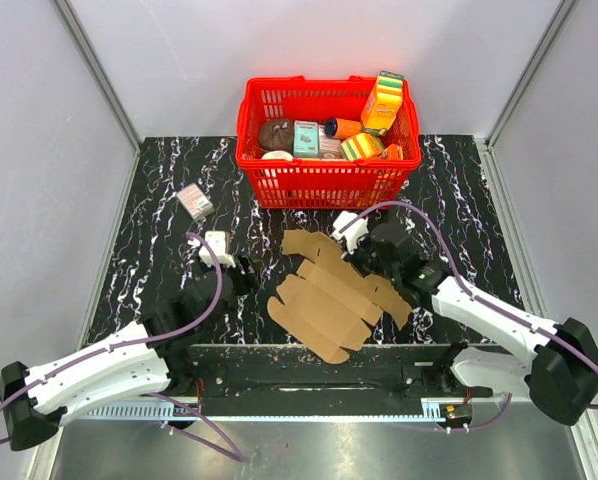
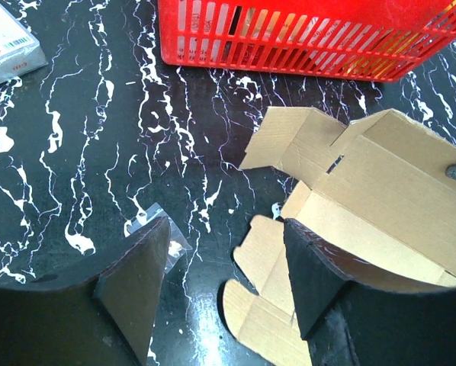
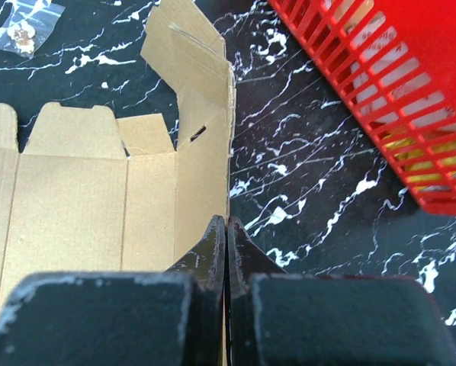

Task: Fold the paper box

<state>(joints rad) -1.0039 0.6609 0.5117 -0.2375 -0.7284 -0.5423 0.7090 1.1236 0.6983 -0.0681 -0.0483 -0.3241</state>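
Note:
The paper box [image 1: 329, 295] is a flat brown die-cut sheet lying unfolded on the black marbled table in front of the arms. It also shows in the left wrist view [image 2: 380, 183] and the right wrist view [image 3: 83, 206]. My right gripper [image 1: 367, 265] [image 3: 226, 221] is shut, its fingers pinched together on the sheet's right edge, where a side panel and flap stand up slightly. My left gripper [image 1: 243, 274] [image 2: 226, 225] is open and empty, low over the table at the sheet's left edge. Its right finger [image 2: 319, 274] is over the tabbed flaps.
A red basket [image 1: 319, 185] [image 2: 289, 46] [image 3: 411, 114] full of colourful packages stands behind the sheet. A small pinkish-grey box [image 1: 195, 202] [image 2: 7, 46] lies at the far left. A small clear plastic bag [image 2: 175, 245] [image 3: 22, 23] lies by my left finger.

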